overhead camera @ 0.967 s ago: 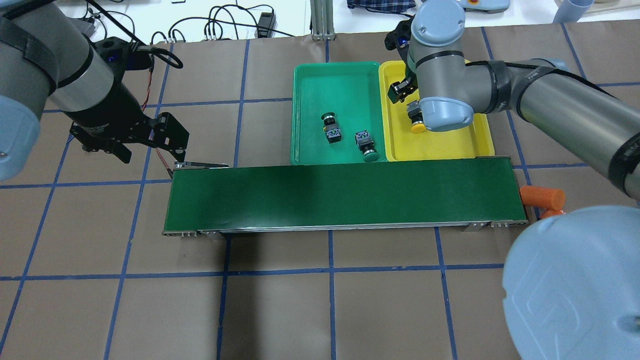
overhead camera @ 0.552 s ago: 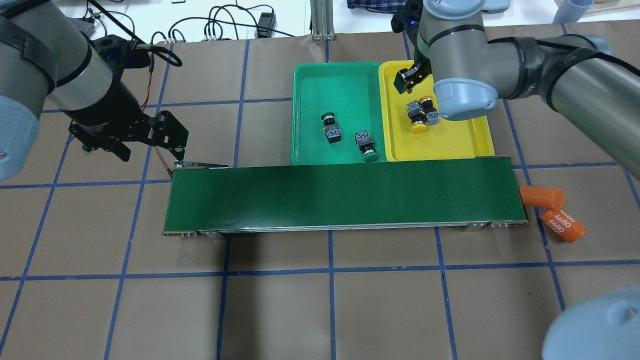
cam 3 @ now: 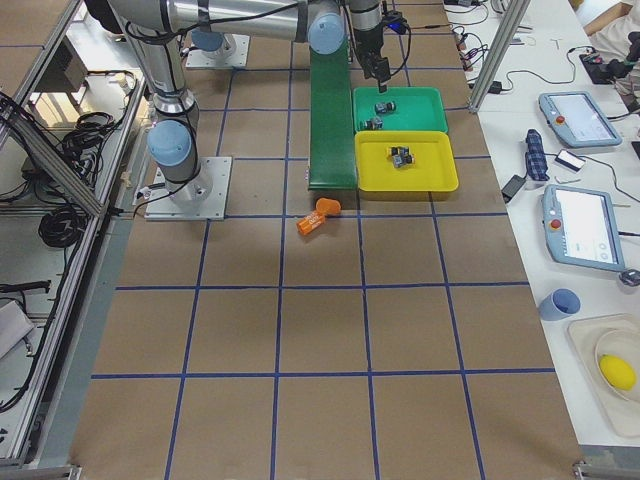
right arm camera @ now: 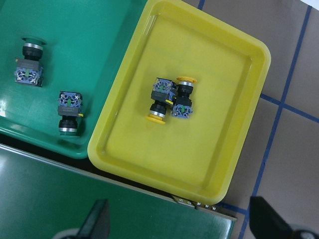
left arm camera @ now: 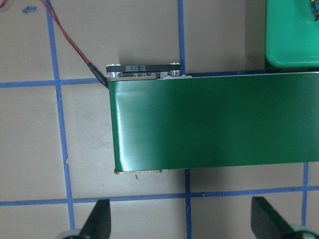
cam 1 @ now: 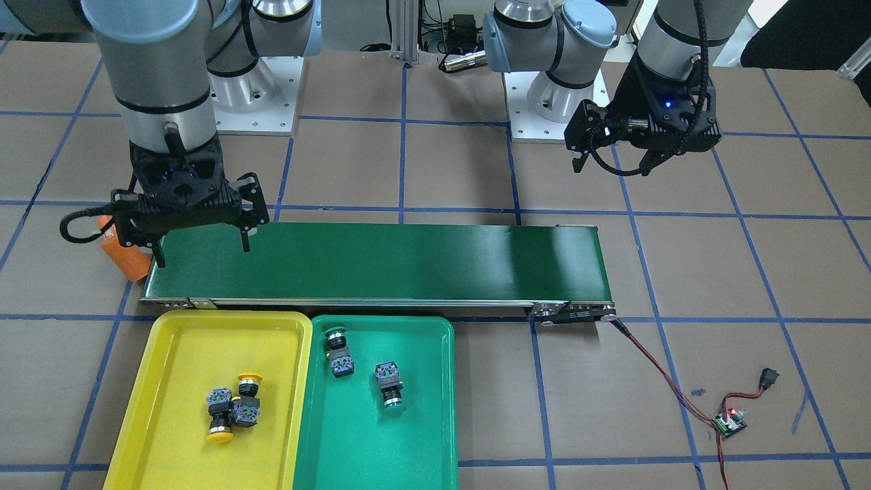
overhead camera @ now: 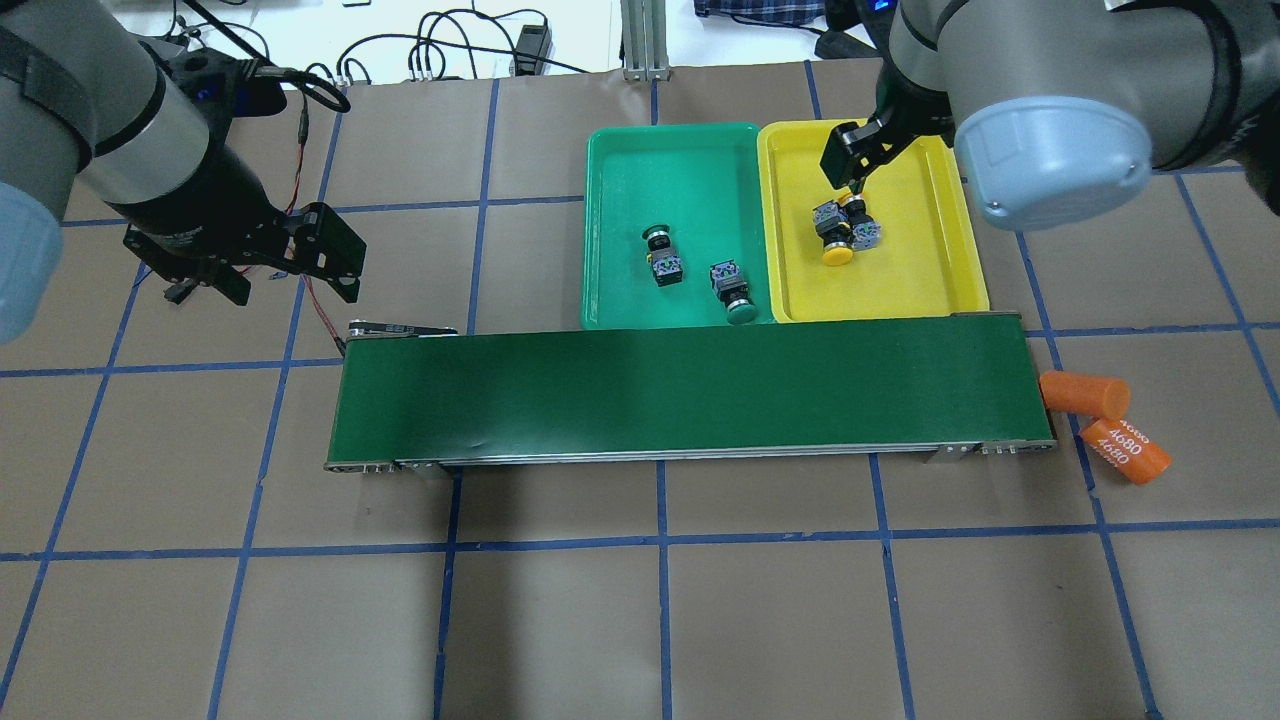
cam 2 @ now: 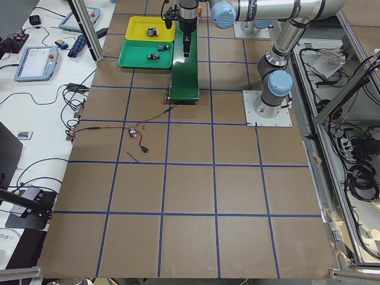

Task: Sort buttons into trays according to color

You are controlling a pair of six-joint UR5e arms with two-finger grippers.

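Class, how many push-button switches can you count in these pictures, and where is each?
4. Two yellow-capped buttons lie touching, side by side, in the yellow tray; two green-capped buttons lie apart in the green tray. None shows on the belt.

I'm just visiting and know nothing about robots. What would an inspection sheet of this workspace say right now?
Surface: table covered in brown paper with blue grid lines.
Job's things: two yellow buttons touching in the yellow tray; two green buttons apart in the green tray.
Clutter: two orange cylinders beside the conveyor belt end.
End effectors: left end effector open, empty; right end effector open, empty.
Cables: red-and-black wire from the belt to a small circuit board.
Surroundings: control tablets beside the table.
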